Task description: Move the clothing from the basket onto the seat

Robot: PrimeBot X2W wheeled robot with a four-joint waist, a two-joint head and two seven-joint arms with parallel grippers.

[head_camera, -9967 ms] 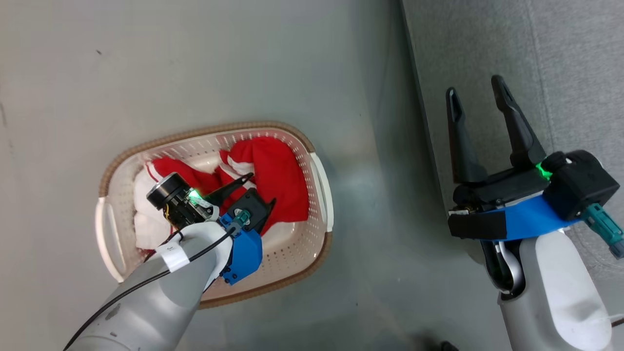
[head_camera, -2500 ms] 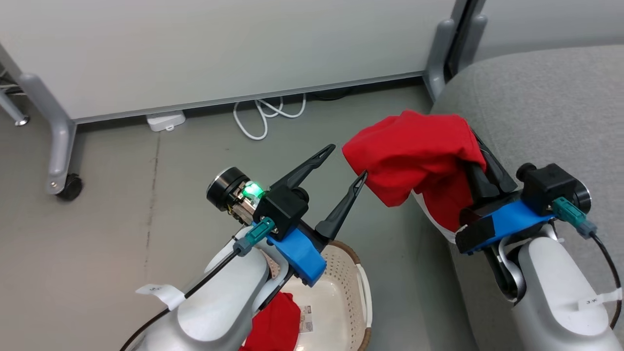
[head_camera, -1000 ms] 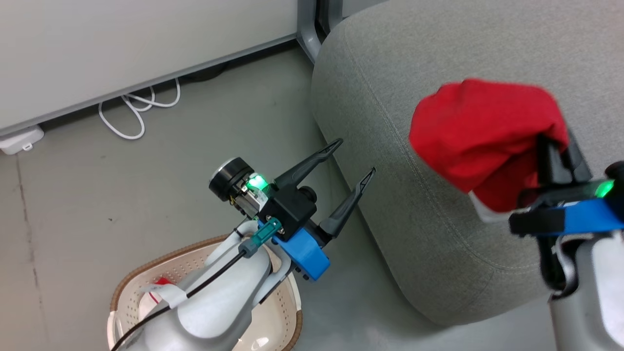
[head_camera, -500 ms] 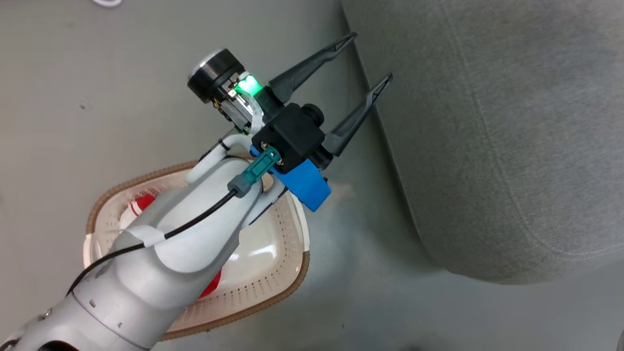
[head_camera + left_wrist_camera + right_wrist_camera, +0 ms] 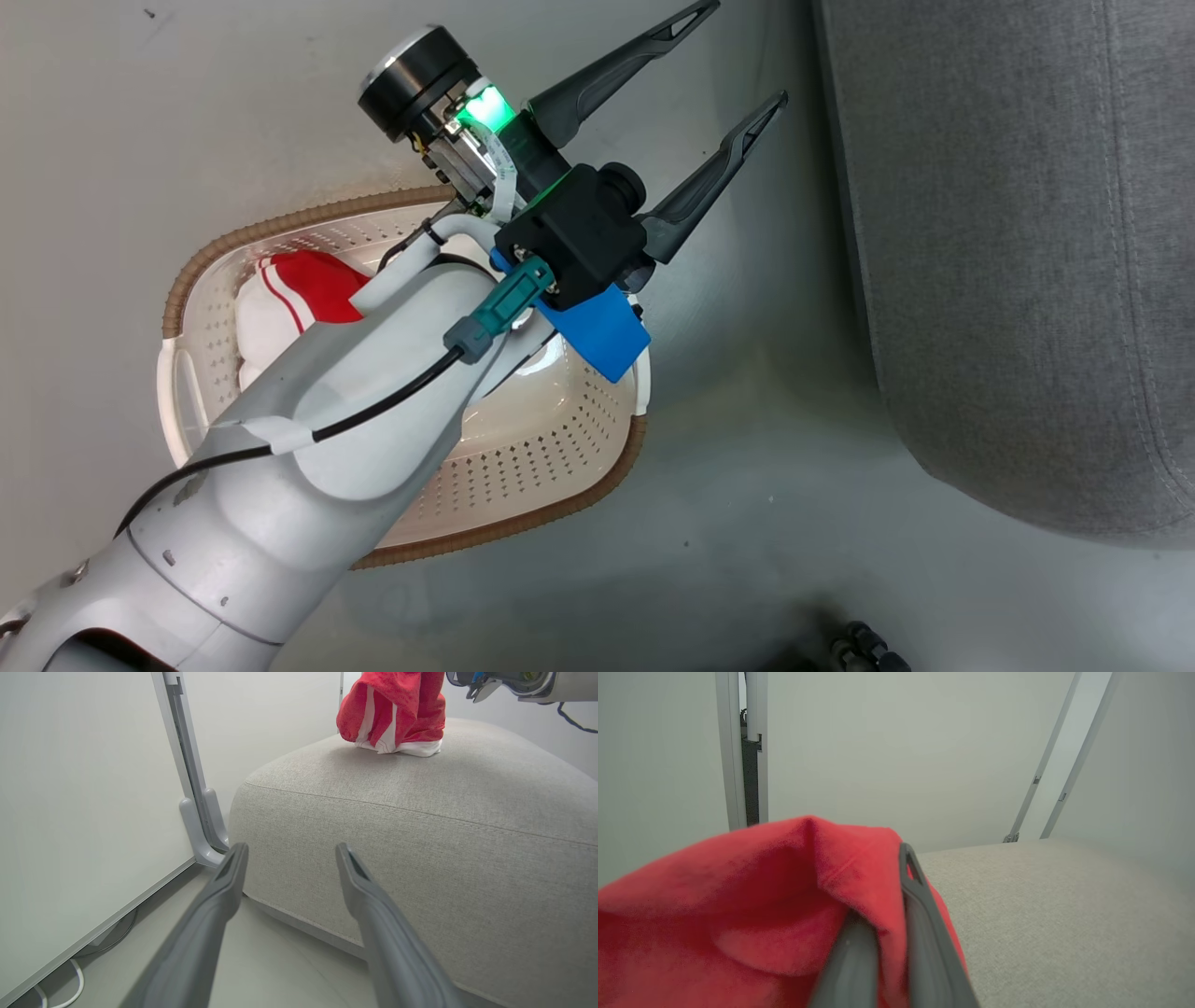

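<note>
Head view looks down on the laundry basket (image 5: 308,217) at centre left of the frame. It stands on the grey floor (image 5: 747,523), apart from the seat cushion (image 5: 1018,261) along the right edge. A striped red garment (image 5: 313,285) lies in the basket's upper left corner beside some white cloth. The left forearm hides much of the inside, so I cannot tell how much more is in there. The left gripper (image 5: 744,51) points to the upper right past the basket's rim, fingers spread and empty. Left wrist view shows what the head camera misses: at the top of the frame a second red garment (image 5: 392,709) with white panels hangs down. Its white hem seems to rest on the cushion top, and the right arm (image 5: 537,683) is just beside it at the upper right. Right wrist view gives the grip itself. The right gripper (image 5: 887,882) is clamped on that red cloth, which drapes over one finger, with the cushion top spreading to the lower right. By my reading the task is partway. One piece is at the seat but not yet let go, and at least one piece is left in the basket.
</note>
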